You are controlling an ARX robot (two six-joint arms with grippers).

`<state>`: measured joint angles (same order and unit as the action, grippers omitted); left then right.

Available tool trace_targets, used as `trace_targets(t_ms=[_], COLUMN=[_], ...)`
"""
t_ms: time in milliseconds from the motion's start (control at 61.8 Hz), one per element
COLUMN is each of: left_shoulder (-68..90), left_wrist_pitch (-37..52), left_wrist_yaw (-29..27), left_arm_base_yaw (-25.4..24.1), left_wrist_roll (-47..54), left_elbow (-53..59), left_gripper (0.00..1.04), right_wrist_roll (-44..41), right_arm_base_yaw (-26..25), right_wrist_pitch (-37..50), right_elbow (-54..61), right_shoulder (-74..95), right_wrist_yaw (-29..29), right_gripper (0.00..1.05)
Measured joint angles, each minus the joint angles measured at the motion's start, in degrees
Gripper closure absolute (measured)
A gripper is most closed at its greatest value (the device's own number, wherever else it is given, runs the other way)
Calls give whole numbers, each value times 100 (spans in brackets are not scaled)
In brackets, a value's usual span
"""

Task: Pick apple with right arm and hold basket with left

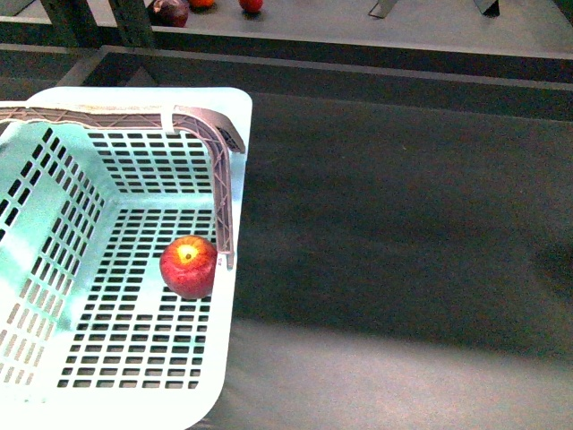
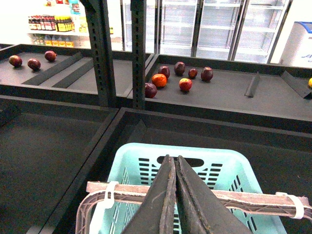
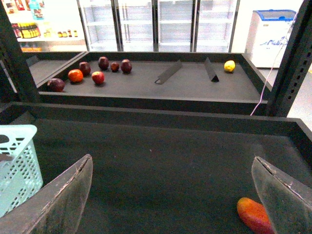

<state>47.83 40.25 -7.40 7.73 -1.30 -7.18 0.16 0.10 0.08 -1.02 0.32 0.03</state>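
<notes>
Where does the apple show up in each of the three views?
Front view: the apple lies inside the basket, against its right wall below the handle.
Left wrist view: not visible; the shut left gripper blocks the basket's inside.
Right wrist view: not in it.
Shared landmark: the basket.

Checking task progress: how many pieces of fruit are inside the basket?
1. The apple lies on the floor of the basket, by its right wall. The basket's left part is out of frame, so more may be hidden.
</notes>
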Motion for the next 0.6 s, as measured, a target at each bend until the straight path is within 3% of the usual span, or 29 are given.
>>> trace_targets(t_ms=[162, 226, 275, 501, 566, 582, 598], left_shoulder=[-599, -850, -1084, -1681, -2065, -3069, -3126], left_wrist_pitch=[-358, -542, -713, -984, -1327, -2302, -2354], left_wrist_yaw=[190, 643, 680, 728, 730, 730, 730], left_arm_base_yaw=[-208, -509, -710, -748, -748, -748, -748], left_wrist_roll=[33, 50, 57, 68, 70, 68, 70], left_elbow=[240, 321, 387, 632, 632, 632, 632], left_gripper=[101, 101, 101, 101, 101, 101, 101], right_wrist_roll=[0, 0, 0, 2, 0, 0, 2], right_arm_base_yaw=[0, 0, -2, 0, 0, 0, 0], right_wrist_pitch=[0, 0, 0, 0, 0, 0, 0], right_elbow=[0, 0, 0, 0, 0, 0, 0], right_shoulder=[0, 0, 0, 0, 0, 0, 0], right_wrist_yaw=[0, 0, 7, 2, 2, 2, 0], right_gripper=[9, 9, 9, 9, 9, 9, 9])
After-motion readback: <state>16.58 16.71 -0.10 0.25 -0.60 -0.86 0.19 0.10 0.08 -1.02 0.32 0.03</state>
